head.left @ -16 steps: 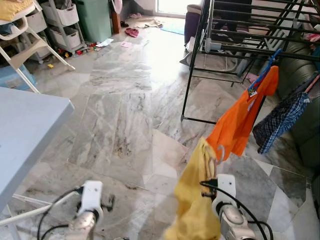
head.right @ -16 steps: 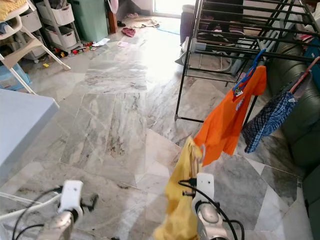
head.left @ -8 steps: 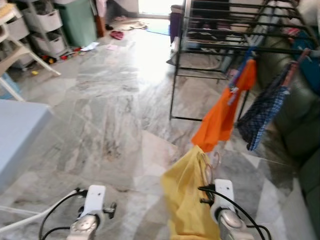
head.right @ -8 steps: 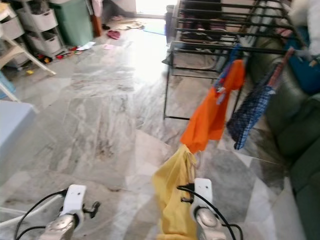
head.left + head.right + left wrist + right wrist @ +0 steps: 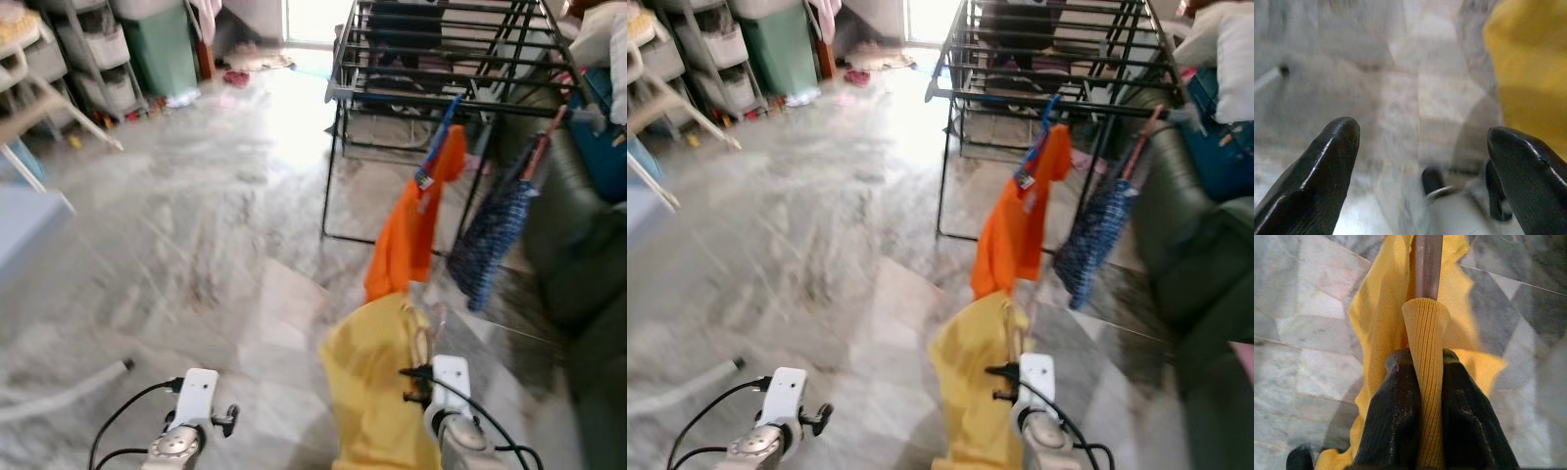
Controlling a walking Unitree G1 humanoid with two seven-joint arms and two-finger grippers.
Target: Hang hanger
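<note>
A yellow garment (image 5: 377,387) on a brownish hanger (image 5: 1428,264) hangs in front of my right arm. My right gripper (image 5: 1422,369) is shut on the hanger through the garment's ribbed collar. A black drying rack (image 5: 441,59) stands ahead on the right. From its front rail hang an orange shirt (image 5: 411,220) on a blue hanger and a blue checked shirt (image 5: 495,240). My left gripper (image 5: 1422,142) is held low over the floor, open, with nothing between its fingers.
The marble floor (image 5: 216,215) stretches ahead. A dark green sofa (image 5: 588,255) runs along the right. Storage drawers (image 5: 98,59) and a green bin (image 5: 162,44) stand at the back left. A white folding frame (image 5: 44,108) is on the left.
The camera has moved forward and turned; the rack and hanging shirts are nearer and the blue table has mostly slid out of view on the left. My right gripper still holds the yellow garment's hanger.
</note>
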